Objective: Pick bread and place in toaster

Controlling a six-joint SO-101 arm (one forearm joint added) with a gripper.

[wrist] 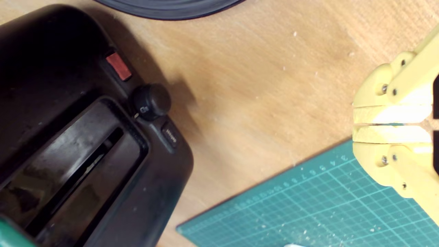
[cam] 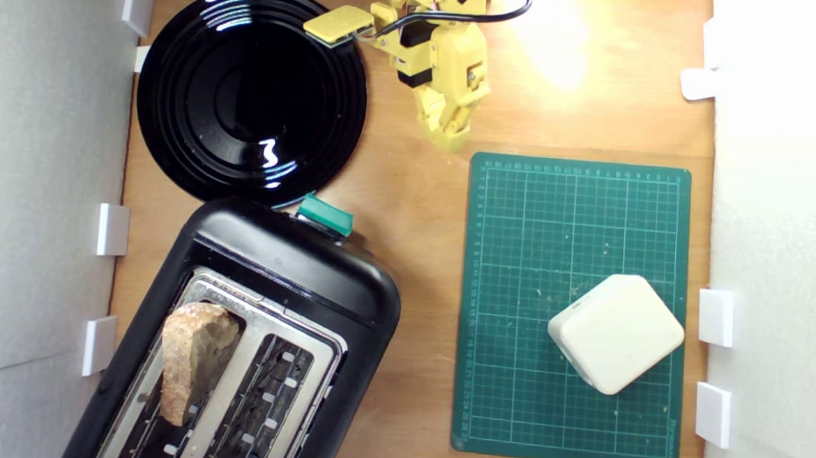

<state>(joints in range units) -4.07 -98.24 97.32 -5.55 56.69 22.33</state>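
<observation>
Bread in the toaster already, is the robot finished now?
Nearly. Done: the tan, brown-crusted half-slice of bread stands in one slot of the big black toaster, poking out the top. In hand: nothing; the yellow gripper is shut and empty, away over the wooden table. Left: probably nothing; the green lever looks unpressed.

Yellow printed arm (cam: 445, 56), black cable (cam: 503, 14), screws.

Bright glare washes the table (cam: 565, 35) near the top edge; the wrist view — soft, slightly blurred.
</observation>
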